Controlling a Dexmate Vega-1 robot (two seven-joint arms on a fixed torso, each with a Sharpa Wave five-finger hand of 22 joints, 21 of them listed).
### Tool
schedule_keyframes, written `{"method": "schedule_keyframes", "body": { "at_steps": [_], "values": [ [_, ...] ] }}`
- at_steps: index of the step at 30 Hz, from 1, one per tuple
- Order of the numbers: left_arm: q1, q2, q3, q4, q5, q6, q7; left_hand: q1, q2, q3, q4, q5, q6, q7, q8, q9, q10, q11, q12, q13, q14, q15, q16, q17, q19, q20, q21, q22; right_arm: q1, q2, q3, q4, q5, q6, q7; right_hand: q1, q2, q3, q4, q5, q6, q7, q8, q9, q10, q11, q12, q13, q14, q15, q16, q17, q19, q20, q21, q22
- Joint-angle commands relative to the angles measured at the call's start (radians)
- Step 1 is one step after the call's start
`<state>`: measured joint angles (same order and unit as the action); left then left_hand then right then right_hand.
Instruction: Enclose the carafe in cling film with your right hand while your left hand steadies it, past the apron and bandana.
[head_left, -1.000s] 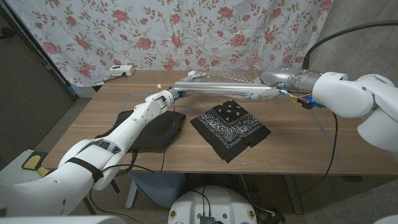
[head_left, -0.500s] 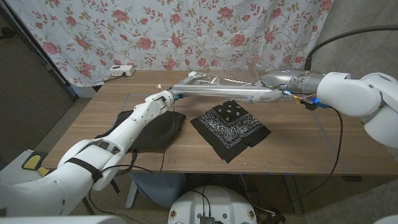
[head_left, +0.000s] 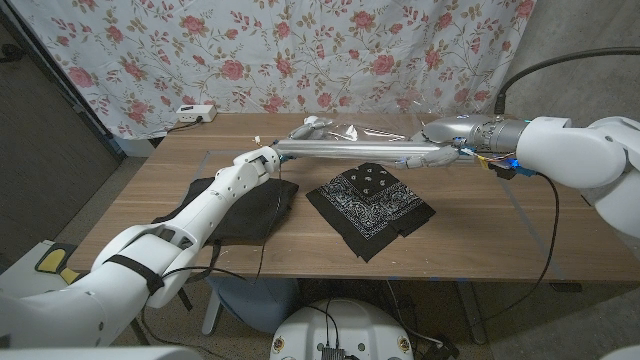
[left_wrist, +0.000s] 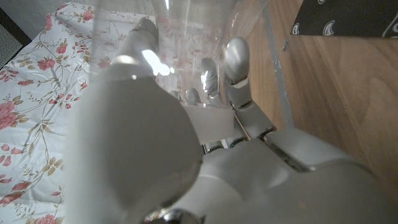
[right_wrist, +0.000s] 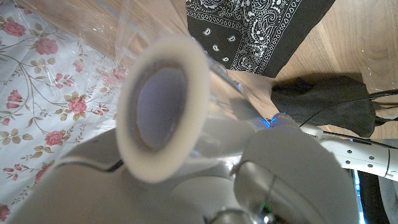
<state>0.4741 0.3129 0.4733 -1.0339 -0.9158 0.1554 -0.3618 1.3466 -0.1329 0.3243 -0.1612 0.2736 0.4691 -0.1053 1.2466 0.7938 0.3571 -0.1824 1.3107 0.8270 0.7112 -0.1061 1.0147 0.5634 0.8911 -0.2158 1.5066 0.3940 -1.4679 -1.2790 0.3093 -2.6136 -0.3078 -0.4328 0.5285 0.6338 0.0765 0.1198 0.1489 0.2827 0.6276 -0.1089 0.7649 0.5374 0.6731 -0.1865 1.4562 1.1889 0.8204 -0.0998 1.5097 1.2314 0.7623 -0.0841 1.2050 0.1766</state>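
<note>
Both hands are being kept beyond the bandana (head_left: 371, 206): the carafe (left_wrist: 186, 43) is being gripped by the left hand (head_left: 262, 159) for steadiness, while the cling film roll (head_left: 345, 148) is being clasped by the right hand (head_left: 432, 153) for wrapping.

apron (head_left: 243, 212) left, bandana (head_left: 371, 206) right — cling film roll (head_left: 345, 148) behind both

Head view is looking evenly lit and pretty sharp, with soft light giving only faint shadows on the bench (head_left: 200, 165). The cling film (head_left: 345, 130) is catching little glints. Both wrist views are going blurry up close: the left hand (left_wrist: 205, 155) and the roll's end (right_wrist: 163, 106) are smearing out of focus, with bright glare spots.
</note>
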Motion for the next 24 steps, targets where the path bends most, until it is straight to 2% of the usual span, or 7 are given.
{"method": "schedule_keyframes", "body": {
  "at_steps": [1, 4, 7, 10, 12, 20, 24],
  "values": [
    [0.005, 0.006, 0.006, -0.004, 0.002, 0.000, -0.020, 0.274, 0.272, 0.008, -0.004, -0.004, -0.001, -0.005, 0.144, 0.005, -0.002, -0.003, 0.011, 0.004, 0.063, -0.030, 0.473, 0.007, -0.001, -0.007, 0.002, 0.004, -0.069, 0.067, 0.090, -0.011, -0.023, 0.068, 0.044, -0.050, 0.047, -0.008, 0.006, 0.007, 0.027, -0.016, 0.009, 0.008, 0.011, -0.003, 0.030, 0.033, 0.001, -0.114, 0.008, -0.001, 0.009, -0.032, -0.003, 0.002],
    [0.010, 0.011, 0.007, -0.007, 0.003, -0.001, -0.025, 0.274, 0.272, 0.008, -0.004, -0.004, 0.000, -0.004, 0.143, 0.001, -0.001, -0.004, 0.010, 0.003, 0.062, -0.029, 0.472, 0.006, -0.002, -0.007, 0.002, 0.005, -0.101, 0.092, 0.121, -0.016, -0.023, 0.078, 0.082, -0.055, 0.047, -0.011, 0.007, 0.009, 0.032, -0.017, 0.015, 0.012, 0.015, -0.003, 0.037, 0.038, 0.001, -0.114, 0.008, -0.001, 0.009, -0.031, -0.006, 0.002],
    [0.015, 0.016, 0.008, -0.012, 0.000, 0.012, -0.022, 0.274, 0.272, 0.008, -0.004, -0.004, 0.000, -0.004, 0.143, 0.001, -0.001, -0.002, 0.010, 0.003, 0.059, -0.029, 0.469, 0.003, -0.004, -0.007, 0.001, 0.003, -0.114, 0.084, 0.119, -0.021, -0.044, 0.075, 0.098, -0.058, 0.047, -0.013, 0.007, 0.010, 0.033, -0.017, 0.019, 0.015, 0.016, -0.002, 0.042, 0.041, 0.001, -0.114, 0.009, -0.001, 0.008, -0.031, -0.009, 0.002],
    [0.018, 0.017, 0.005, -0.014, -0.006, 0.019, -0.022, 0.274, 0.272, 0.008, -0.004, -0.004, 0.000, -0.004, 0.144, 0.001, 0.000, -0.004, 0.009, 0.001, 0.059, -0.030, 0.470, 0.003, -0.004, -0.007, 0.001, 0.003, -0.096, 0.079, 0.089, -0.020, -0.033, 0.067, 0.080, -0.059, 0.046, -0.014, 0.006, 0.010, 0.032, -0.016, 0.019, 0.015, 0.017, -0.002, 0.045, 0.042, 0.000, -0.114, 0.009, -0.001, 0.009, -0.031, -0.009, 0.002],
    [0.018, 0.018, 0.005, -0.015, -0.004, 0.014, -0.025, 0.273, 0.273, 0.009, -0.004, -0.005, -0.001, -0.004, 0.145, 0.001, -0.001, -0.008, 0.011, 0.005, 0.057, -0.030, 0.470, 0.004, -0.003, -0.007, 0.002, 0.004, -0.088, 0.059, 0.070, -0.015, -0.033, 0.070, 0.080, -0.060, 0.045, -0.015, 0.005, 0.011, 0.034, -0.017, 0.022, 0.015, 0.019, -0.002, 0.049, 0.044, 0.000, -0.114, 0.009, -0.001, 0.009, -0.030, -0.011, 0.002],
    [0.013, 0.013, 0.000, -0.004, -0.010, 0.012, -0.029, 0.273, 0.273, 0.009, -0.004, -0.005, -0.001, -0.004, 0.146, -0.001, -0.001, -0.004, 0.008, 0.000, 0.056, -0.032, 0.470, 0.003, -0.004, -0.007, 0.002, 0.002, -0.066, 0.031, 0.041, -0.013, -0.026, 0.056, 0.082, -0.061, 0.043, -0.019, 0.001, 0.014, 0.038, -0.015, 0.027, 0.012, 0.022, 0.000, 0.061, 0.046, -0.002, -0.114, 0.009, -0.001, 0.010, -0.029, -0.014, 0.003],
    [0.011, 0.008, -0.002, 0.003, -0.016, 0.013, -0.037, 0.272, 0.273, 0.009, -0.004, -0.005, 0.000, -0.005, 0.145, -0.004, 0.000, -0.004, 0.010, 0.003, 0.058, -0.032, 0.472, 0.005, -0.004, -0.007, 0.002, 0.001, -0.047, -0.007, 0.019, -0.010, -0.043, 0.047, 0.079, -0.061, 0.041, -0.021, -0.002, 0.016, 0.039, -0.012, 0.030, 0.012, 0.022, 0.001, 0.067, 0.047, -0.002, -0.114, 0.010, -0.001, 0.012, -0.028, -0.016, 0.003]
  ]
}}
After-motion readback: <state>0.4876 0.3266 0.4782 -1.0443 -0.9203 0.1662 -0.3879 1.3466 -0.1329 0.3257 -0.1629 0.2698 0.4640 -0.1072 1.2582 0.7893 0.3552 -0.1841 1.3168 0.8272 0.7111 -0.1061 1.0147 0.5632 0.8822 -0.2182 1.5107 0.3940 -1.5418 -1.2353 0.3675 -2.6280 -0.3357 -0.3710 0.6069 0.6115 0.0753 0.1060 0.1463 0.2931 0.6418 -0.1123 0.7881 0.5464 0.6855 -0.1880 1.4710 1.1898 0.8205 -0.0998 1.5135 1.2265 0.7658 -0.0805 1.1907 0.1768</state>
